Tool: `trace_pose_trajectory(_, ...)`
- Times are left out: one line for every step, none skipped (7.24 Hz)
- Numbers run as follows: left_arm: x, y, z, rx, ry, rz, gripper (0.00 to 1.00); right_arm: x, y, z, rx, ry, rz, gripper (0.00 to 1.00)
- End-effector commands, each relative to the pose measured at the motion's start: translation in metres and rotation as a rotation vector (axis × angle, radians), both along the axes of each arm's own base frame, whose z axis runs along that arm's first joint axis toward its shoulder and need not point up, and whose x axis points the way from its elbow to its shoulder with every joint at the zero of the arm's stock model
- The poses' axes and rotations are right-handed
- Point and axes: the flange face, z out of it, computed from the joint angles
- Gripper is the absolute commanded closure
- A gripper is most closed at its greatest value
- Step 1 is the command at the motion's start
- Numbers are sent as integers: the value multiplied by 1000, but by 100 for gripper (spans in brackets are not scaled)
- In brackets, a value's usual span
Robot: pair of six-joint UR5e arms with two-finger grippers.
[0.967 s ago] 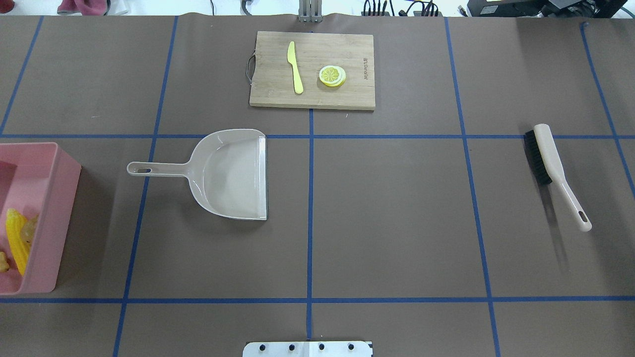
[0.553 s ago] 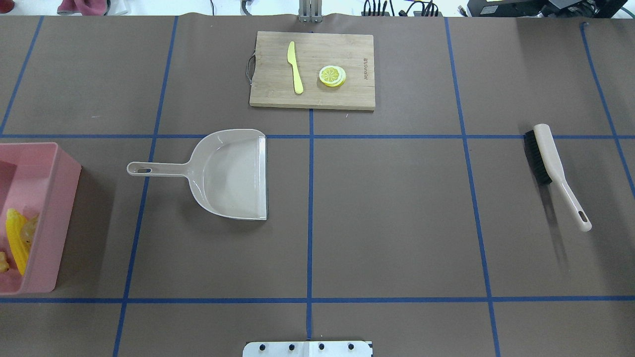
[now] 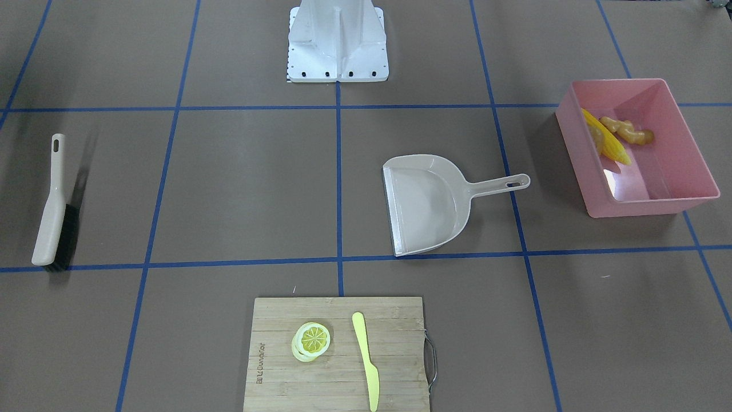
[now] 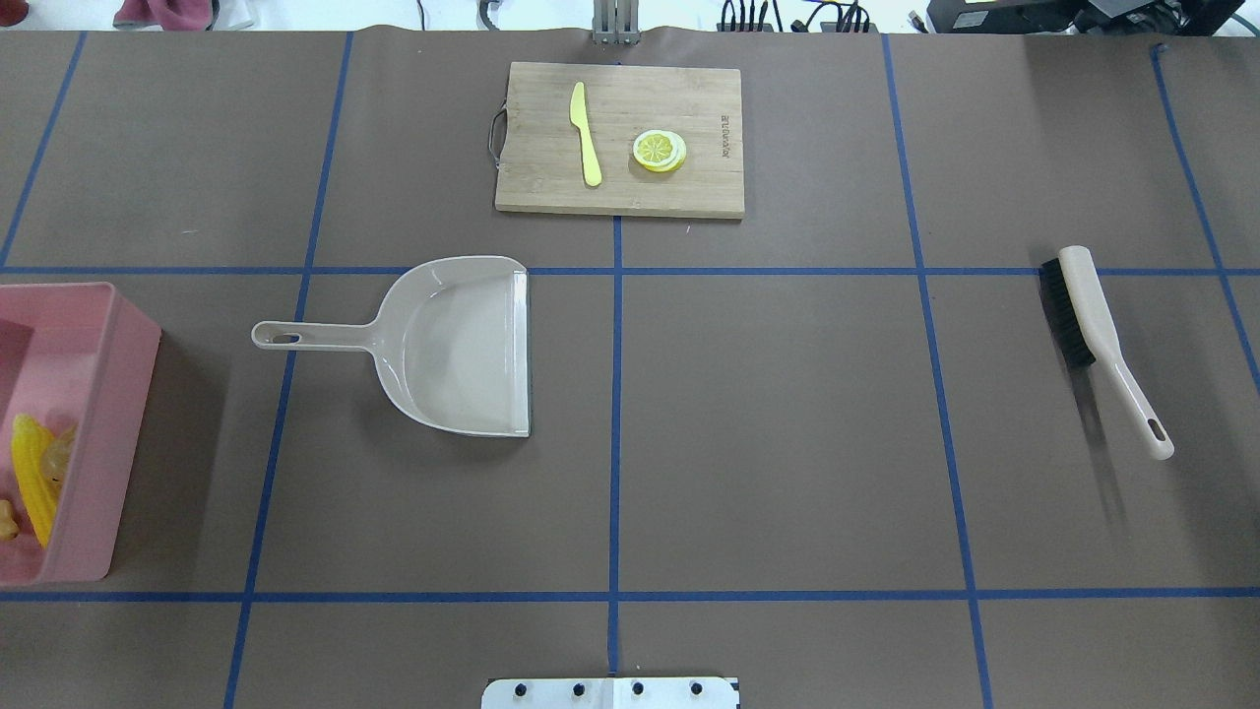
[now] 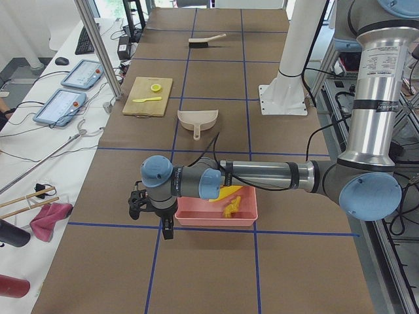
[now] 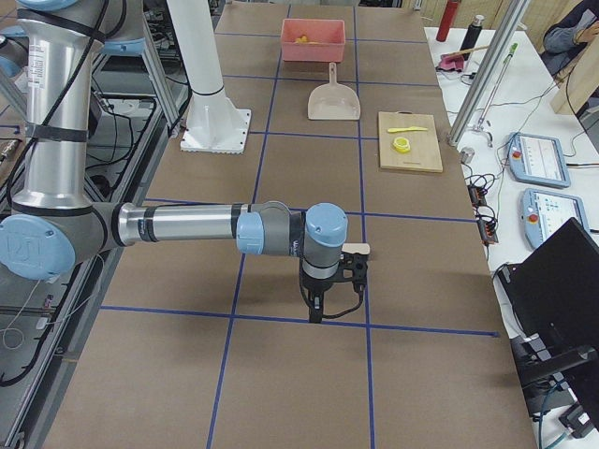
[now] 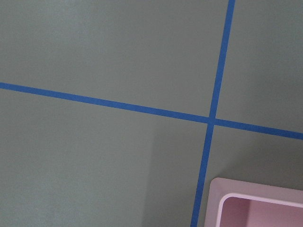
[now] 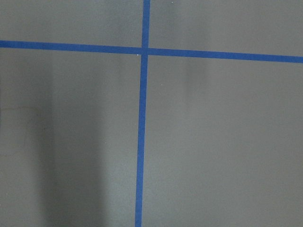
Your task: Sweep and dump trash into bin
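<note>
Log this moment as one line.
in bin: corn, ginger | dustpan: empty, unheld | brush: unheld

One each: bin point(image 3: 657, 206), corn cob point(image 3: 606, 143), ginger root point(image 3: 629, 133), dustpan point(image 3: 429, 206), brush point(image 3: 54, 212), board point(image 3: 400, 343), knife point(image 3: 366, 357), lemon slice point(image 3: 313, 339).

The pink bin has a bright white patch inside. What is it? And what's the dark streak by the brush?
Exterior front-facing view: the patch is glare, light bouncing off the glossy inner wall of the bin. Overhead exterior view: the streak by the brush is a soft-edged shadow.
</note>
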Motion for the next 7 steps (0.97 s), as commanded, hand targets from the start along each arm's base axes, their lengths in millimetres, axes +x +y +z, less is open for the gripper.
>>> trace_pose_trajectory(4, -4, -18, 68, 37, 7, 2, 0, 0, 2, -4, 1, 1, 0)
trace_pose_trajectory(4, -7, -18, 119, 38, 4, 2, 0, 0, 1, -1, 1, 0, 0)
trace_pose_trajectory(3, -8, -22, 134, 40, 2, 2, 0, 0, 0, 0, 1, 0, 0)
trace_pose_trajectory(4, -8, -24, 139, 40, 4, 2, 0, 0, 0, 0, 1, 0, 0)
trace_pose_trajectory(4, -7, -18, 125, 39, 3, 2, 0, 0, 1, -1, 1, 0, 0)
trace_pose_trajectory(4, -2, -19, 129, 40, 3, 2, 0, 0, 3, -7, 3, 1, 0)
trace_pose_trajectory(4, -2, -20, 131, 40, 3, 2, 0, 0, 4, -8, 3, 1, 0)
